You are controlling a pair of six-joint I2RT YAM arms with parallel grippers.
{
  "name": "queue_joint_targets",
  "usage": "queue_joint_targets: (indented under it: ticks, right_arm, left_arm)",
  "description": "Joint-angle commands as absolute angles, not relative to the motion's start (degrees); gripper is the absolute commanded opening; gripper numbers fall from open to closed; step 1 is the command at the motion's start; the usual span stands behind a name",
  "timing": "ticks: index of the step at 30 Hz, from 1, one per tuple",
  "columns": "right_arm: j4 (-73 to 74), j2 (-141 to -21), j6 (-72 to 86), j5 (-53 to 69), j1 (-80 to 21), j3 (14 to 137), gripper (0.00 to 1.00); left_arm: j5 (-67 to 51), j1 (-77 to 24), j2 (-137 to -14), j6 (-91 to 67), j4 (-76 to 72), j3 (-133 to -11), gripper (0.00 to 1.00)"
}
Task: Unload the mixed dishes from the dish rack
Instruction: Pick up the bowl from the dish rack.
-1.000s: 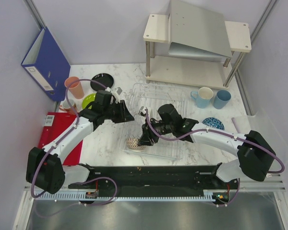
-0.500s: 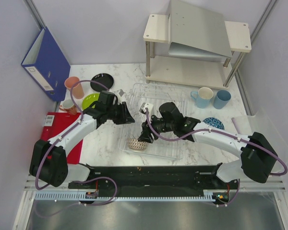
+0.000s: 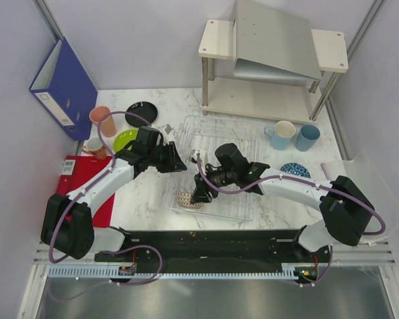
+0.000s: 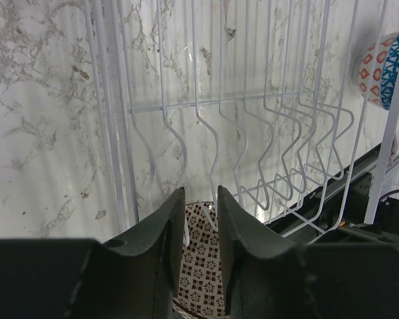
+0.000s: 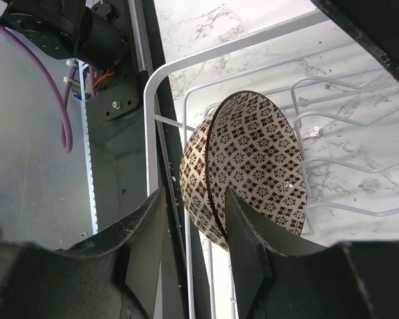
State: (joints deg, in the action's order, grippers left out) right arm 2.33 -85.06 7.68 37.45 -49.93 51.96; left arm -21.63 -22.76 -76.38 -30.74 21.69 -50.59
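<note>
One brown-white bowl [image 5: 253, 159] stands on edge in the dish rack [image 3: 243, 206], its rim between the right gripper [image 5: 194, 199] fingers, which are parted and not visibly pinching. The left gripper [image 4: 199, 193] is empty, with a narrow gap. Beyond the right gripper, outside the rack, are one patterned bowl [image 3: 294, 171], a blue mug [image 3: 280, 135] and a blue cup [image 3: 307, 137].

Blue binder [image 3: 63, 86], beige shelf [image 3: 216, 41], red folder [image 3: 70, 175].

White arm links [image 3: 96, 193], blk joints [image 3: 65, 229], blk grippers [image 4: 200, 193], purple cables [image 5: 66, 119].
</note>
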Motion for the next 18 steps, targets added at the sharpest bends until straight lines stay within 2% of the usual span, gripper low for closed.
queue_joint_targets:
  ticks: [1,4,6,11,18]
  right_arm:
    - [0.96,-87.45,7.56,44.55,-50.27,53.70,0.46]
    - [1.84,-88.94,7.29,45.70,-50.62,53.96,0.38]
    - [1.93,-89.21,7.21,45.70,-50.54,53.88,0.29]
    - [3.51,-89.65,6.77,44.03,-50.54,54.58,0.00]
    - [5.01,-89.03,5.63,41.67,-50.45,55.37,0.00]
  left_arm:
    - [-23.03,-23.03,-76.81,-31.03,19.69,-50.45,0.33]
    - [-23.20,-23.03,-76.90,-31.11,19.69,-50.45,0.33]
    - [-23.29,-23.03,-76.82,-31.11,19.78,-50.62,0.33]
    - [-23.38,-23.03,-77.60,-31.29,19.60,-50.97,0.33]
    - [-23.73,-23.03,-79.72,-32.08,19.42,-52.21,0.32]
